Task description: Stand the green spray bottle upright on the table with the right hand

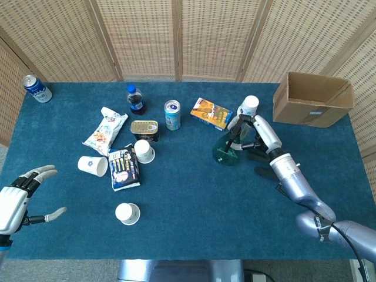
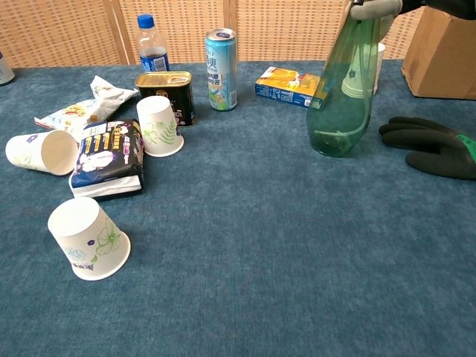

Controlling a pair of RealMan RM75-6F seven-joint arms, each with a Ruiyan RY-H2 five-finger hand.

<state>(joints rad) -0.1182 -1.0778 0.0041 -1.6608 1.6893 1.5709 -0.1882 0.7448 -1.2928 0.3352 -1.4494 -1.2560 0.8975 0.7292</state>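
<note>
The green spray bottle (image 1: 226,154) (image 2: 344,100) stands almost upright with its base on the blue table (image 1: 194,194), leaning slightly. My right hand (image 1: 254,130) grips its top; in the chest view only the fingers (image 2: 375,7) show at the upper edge, around the bottle's neck. My left hand (image 1: 20,197) hovers open at the table's near left corner, palm empty, away from everything.
A black glove (image 2: 431,146) lies right of the bottle. A white cup (image 1: 249,106), yellow box (image 1: 210,113) and cardboard box (image 1: 311,98) stand behind. Left of centre lie a can (image 1: 172,114), tin (image 1: 144,129), cola bottle (image 1: 135,98), snack bags and paper cups (image 2: 88,239).
</note>
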